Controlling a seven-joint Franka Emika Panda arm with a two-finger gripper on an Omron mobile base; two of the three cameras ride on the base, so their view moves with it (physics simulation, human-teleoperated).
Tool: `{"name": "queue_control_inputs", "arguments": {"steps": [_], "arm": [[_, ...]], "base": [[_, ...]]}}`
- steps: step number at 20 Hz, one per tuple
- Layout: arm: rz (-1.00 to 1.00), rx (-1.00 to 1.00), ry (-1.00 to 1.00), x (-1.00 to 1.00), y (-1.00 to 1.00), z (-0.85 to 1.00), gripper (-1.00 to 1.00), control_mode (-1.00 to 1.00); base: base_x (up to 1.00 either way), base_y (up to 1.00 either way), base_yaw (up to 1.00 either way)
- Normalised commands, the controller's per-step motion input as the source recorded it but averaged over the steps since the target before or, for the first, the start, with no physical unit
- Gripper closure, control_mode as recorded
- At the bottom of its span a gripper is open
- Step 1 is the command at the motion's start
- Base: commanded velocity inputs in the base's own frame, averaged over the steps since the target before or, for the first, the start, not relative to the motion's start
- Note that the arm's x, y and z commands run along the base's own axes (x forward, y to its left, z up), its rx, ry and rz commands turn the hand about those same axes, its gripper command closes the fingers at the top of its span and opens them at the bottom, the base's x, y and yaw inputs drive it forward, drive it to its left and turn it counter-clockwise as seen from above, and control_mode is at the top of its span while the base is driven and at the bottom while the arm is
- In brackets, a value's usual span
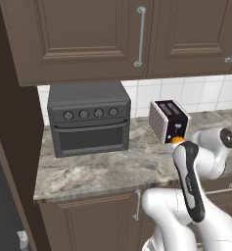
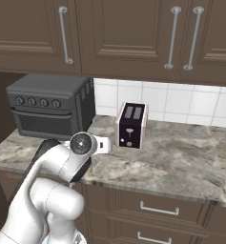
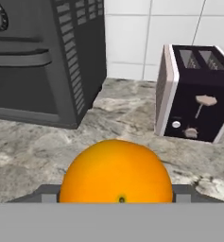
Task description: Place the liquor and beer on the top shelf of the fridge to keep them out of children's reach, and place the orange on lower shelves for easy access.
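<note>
The orange [image 3: 116, 170] is a bright round ball low in the hand view. It sits between the two grey fingers [image 3: 47, 194] of my gripper [image 3: 116, 194], which is shut on it, just over the marble counter [image 3: 123, 118]. In the left base view a sliver of the orange [image 1: 176, 140] peeks out behind my forearm, in front of the toaster [image 1: 169, 120]. In the right base view my white hand [image 2: 103, 145] reaches toward the toaster [image 2: 131, 125]. The liquor, the beer, the fridge and its shelves are out of view.
A dark grey toaster oven [image 1: 89, 124] stands on the counter to the left of the toaster, against the tiled wall. Brown wall cabinets [image 1: 88, 34] hang above. A tall dark brown panel [image 1: 12, 122] bounds the counter on the left.
</note>
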Motion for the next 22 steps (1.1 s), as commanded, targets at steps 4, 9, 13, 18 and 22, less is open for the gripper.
{"name": "queue_control_inputs", "arguments": {"steps": [4, 9, 13, 18, 22], "arm": [[0.06, -0.03, -0.14, -0.86, 0.0, 1.0, 1.0, -1.0], [0.02, -0.08, -0.02, -0.77, 0.03, 1.0, 1.0, -1.0], [0.01, -0.15, 0.0, -0.78, 0.22, 0.88, 1.0, -1.0], [0.01, -0.24, 0.02, -0.51, 0.59, 0.31, 1.0, -1.0], [0.04, -0.14, 0.01, -0.32, 0.27, 0.01, 1.0, -1.0]], "base": [[0.0, 0.0, 0.0], [0.0, 0.0, 0.0], [0.0, 0.0, 0.0], [0.0, 0.0, 0.0], [0.0, 0.0, 0.0]]}}
